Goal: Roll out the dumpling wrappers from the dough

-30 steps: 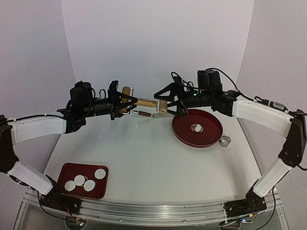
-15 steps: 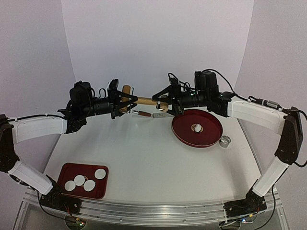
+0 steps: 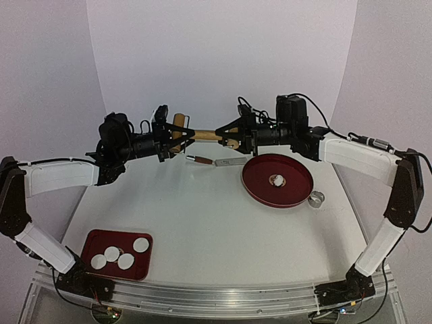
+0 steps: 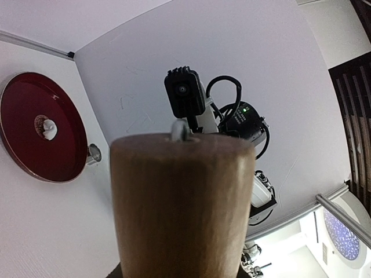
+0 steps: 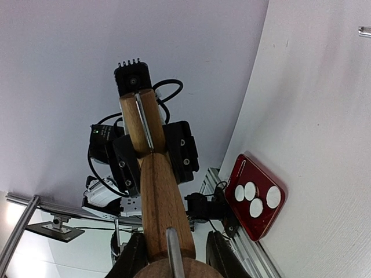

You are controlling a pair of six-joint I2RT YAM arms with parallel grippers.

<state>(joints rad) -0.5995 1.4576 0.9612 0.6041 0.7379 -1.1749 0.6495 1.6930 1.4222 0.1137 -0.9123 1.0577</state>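
Observation:
A wooden rolling pin (image 3: 202, 135) hangs level above the back of the table between both arms. My left gripper (image 3: 170, 132) is shut on its left handle, which fills the left wrist view (image 4: 182, 202). My right gripper (image 3: 231, 137) is shut on the right handle; its fingers (image 5: 134, 255) flank the handle end (image 5: 168, 269). A small white dough lump (image 3: 275, 180) lies on the round red plate (image 3: 297, 192). Several round white dumpling wrappers (image 3: 125, 260) lie in a red rectangular tray (image 3: 138, 268) at the front left.
A tool with a brown handle and metal blade (image 3: 214, 162) lies on the table under the pin. A small metal ring (image 3: 316, 199) stands right of the round plate. White walls close the back and sides.
My right gripper has gone from wide open to shut on the pin's right handle. The pin and both grippers have risen a little.

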